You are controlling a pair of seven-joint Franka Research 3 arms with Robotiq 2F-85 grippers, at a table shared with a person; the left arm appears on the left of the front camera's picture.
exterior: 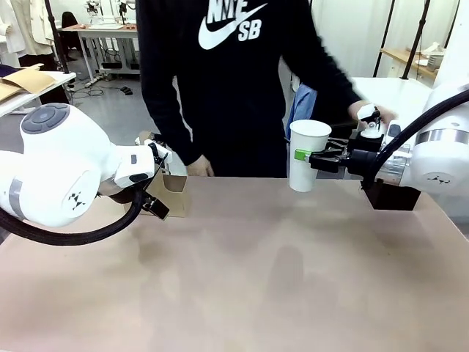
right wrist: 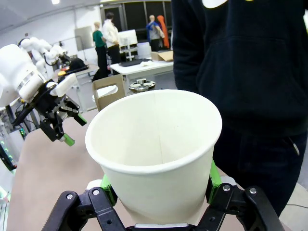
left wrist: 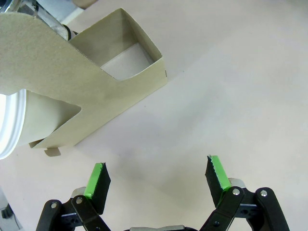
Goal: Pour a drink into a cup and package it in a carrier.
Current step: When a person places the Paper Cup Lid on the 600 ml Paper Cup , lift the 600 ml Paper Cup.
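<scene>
**Cup** [exterior: 308,150]: white paper, tapered, with a rolled rim. It stands upright, right of centre in the front view, held above the table. In the right wrist view [right wrist: 159,144] it sits mid-frame. Its inner wall is smooth and matte, with one faint vertical seam.

**Right gripper** [exterior: 306,156]: black linkage with green pads. It pinches the cup by its side wall. In its own view [right wrist: 161,197] one pad [right wrist: 213,175] presses flat against each side of the cup.

**Left gripper** [left wrist: 158,174]: black fingers with green wedge-shaped pads [left wrist: 98,177], spread wide with nothing between them. It hangs over bare table, with the carrier just beyond in the upper left of the frame. In the front view [exterior: 155,207] it is left of centre, just in front of the carrier.

**Carrier** [left wrist: 120,96]: tan matte cardboard with a fibrous face. It has a thin-walled open rectangular pocket, and a flat handle panel crosses the upper left of the frame. In the front view [exterior: 174,192] it stands near the table's far edge, left of centre. The right wrist view [right wrist: 107,89] shows its rounded handle.

**Table** [exterior: 242,279]: smooth, pale pinkish-tan top.

**Box** [exterior: 392,196]: black and square-edged, at the right of the frame, partly behind the right arm.

**Person** [exterior: 234,88]: at the far side, in a black sweatshirt with white print. One hand [exterior: 199,169] is at the table's edge beside the carrier. The other [exterior: 372,114], blurred, is at the upper right, around a small white thing too unclear to name.
</scene>
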